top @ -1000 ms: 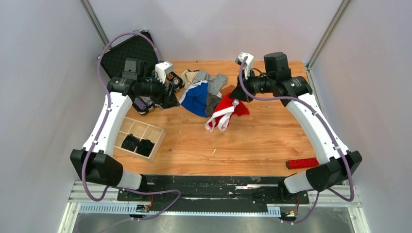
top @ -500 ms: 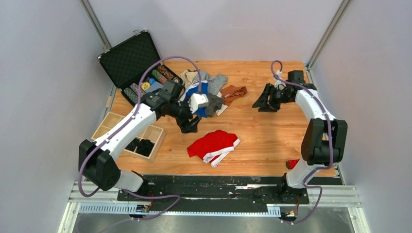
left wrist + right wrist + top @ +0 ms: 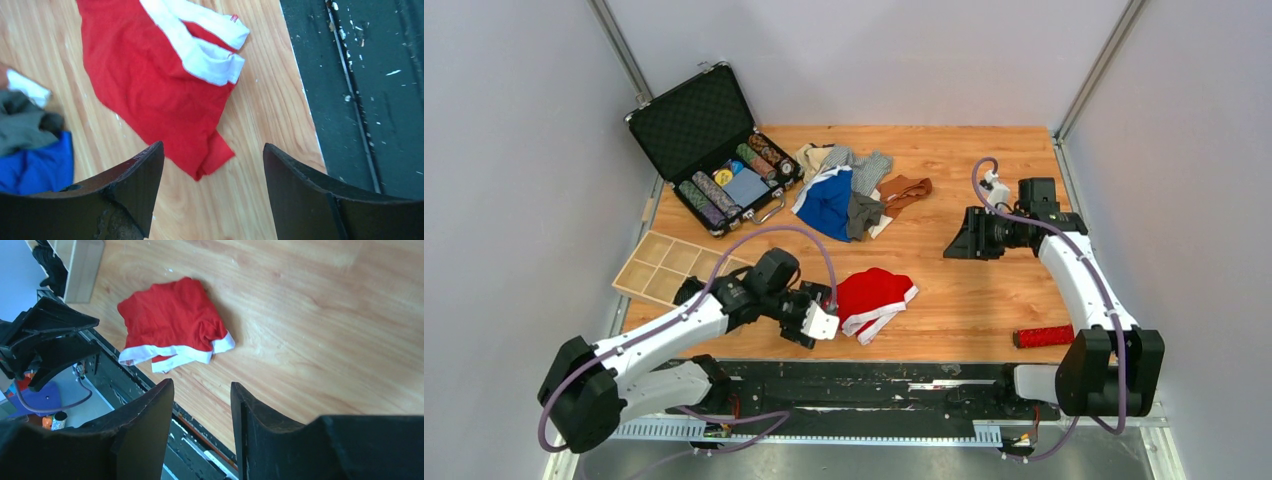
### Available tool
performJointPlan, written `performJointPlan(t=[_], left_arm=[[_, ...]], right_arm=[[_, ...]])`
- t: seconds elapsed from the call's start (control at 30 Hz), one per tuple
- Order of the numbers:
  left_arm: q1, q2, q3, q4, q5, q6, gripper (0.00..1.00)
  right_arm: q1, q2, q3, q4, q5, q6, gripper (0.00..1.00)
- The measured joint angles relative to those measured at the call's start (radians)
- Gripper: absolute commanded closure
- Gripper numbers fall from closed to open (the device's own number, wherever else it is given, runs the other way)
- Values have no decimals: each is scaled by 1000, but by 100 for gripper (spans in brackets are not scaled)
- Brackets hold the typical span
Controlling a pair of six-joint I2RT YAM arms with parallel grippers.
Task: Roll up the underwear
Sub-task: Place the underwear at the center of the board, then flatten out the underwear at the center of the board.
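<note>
Now our open, empty left hand [image 3: 212,150] should pinch the soft, floppy red underwear [image 3: 150,75] by its near corner.

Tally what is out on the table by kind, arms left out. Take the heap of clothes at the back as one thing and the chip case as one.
Red underwear lying alone: 1
Heap of underwear: 1
Case, open: 1
Tray: 1
Stick, red: 1
Total: 5
</note>
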Motion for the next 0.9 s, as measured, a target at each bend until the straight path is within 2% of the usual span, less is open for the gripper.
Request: performJointPlan(t=[0.2,0.47,0.67,0.73,0.8,0.9], left_arm=[[-95,-27,-170,217,10,122,22],[-178,50,-211,479,-40,143,30],[-233,131,-225,598,-85,140,45],[-234,140,-225,610,-96,138,53],[-234,140,-225,615,-102,132,63],[-234,140,-225,611,-120,132,84]], right_arm=[[0,-14,-31,-20,27,-17,52],[-5,-39,-34,-20,44,-37,51],[-9,-46,-56,-24,51,-39,51],[-9,-46,-57,-24,52,-40,51],[-9,-46,-57,-24,52,-42,51],[-9,-46,-58,-24,51,-44,51]])
